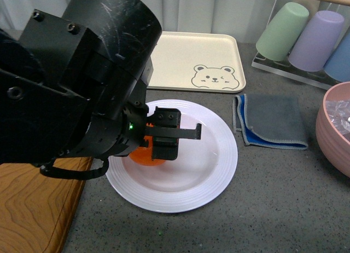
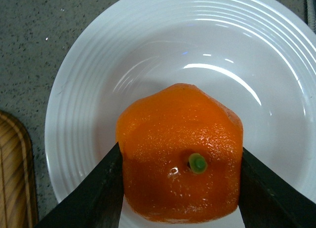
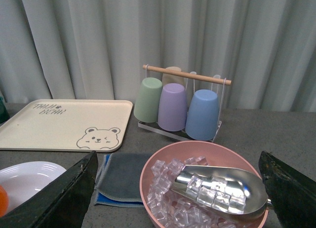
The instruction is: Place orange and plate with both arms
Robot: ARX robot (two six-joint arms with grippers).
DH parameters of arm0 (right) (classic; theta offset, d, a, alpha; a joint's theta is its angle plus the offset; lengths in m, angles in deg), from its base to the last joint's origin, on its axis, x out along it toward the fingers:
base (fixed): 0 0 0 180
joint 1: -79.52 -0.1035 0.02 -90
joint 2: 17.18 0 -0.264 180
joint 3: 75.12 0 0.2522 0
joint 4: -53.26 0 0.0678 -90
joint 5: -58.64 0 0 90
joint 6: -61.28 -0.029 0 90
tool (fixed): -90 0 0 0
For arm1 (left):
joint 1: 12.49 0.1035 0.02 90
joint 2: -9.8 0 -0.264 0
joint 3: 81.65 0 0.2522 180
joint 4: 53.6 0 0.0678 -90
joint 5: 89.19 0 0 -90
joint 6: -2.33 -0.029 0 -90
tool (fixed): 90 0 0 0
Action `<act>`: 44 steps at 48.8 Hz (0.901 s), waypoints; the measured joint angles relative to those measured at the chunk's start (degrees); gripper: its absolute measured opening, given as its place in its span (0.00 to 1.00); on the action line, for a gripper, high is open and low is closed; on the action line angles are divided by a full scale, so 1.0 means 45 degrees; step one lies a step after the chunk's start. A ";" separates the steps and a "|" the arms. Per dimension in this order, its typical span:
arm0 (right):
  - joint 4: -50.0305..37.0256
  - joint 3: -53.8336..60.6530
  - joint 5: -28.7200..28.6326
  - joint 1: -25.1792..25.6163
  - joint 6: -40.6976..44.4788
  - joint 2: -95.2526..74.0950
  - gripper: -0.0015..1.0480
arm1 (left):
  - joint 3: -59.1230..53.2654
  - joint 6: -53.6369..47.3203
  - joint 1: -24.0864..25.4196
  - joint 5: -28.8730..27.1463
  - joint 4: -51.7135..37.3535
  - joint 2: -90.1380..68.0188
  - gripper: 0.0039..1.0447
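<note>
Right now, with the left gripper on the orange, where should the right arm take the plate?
Likely the plate by its wide ridged rim, on the side facing the grey cloth, coming in low from the robot's right. That rim is bare and flares outward, and it's opposite the left gripper, which holds the orange at the well. The right gripper is open.
</note>
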 joint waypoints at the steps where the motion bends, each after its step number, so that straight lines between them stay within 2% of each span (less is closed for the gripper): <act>1: 0.0000 0.0000 0.0000 0.0000 0.0000 0.0000 0.91 | 0.0112 0.0000 -0.0015 -0.0005 0.0034 -0.0097 0.50; 26: 0.0000 0.0000 0.0000 0.0000 0.0000 0.0000 0.91 | 0.1384 0.0238 -0.0102 0.0345 0.0782 -0.1360 0.50; 30: 0.0000 0.0000 0.0000 0.0000 0.0000 0.0000 0.91 | 0.1384 0.0296 -0.0102 0.0374 0.0821 -0.1360 0.59; 40: 0.0000 0.0000 0.0000 0.0000 0.0000 0.0000 0.91 | 0.1030 0.0529 -0.0102 0.0262 0.0656 -0.0680 0.94; 44: 0.0000 0.0000 -0.0005 0.0000 0.0000 0.0000 0.91 | 0.0602 0.0486 -0.0073 -0.0131 0.0359 0.0112 0.93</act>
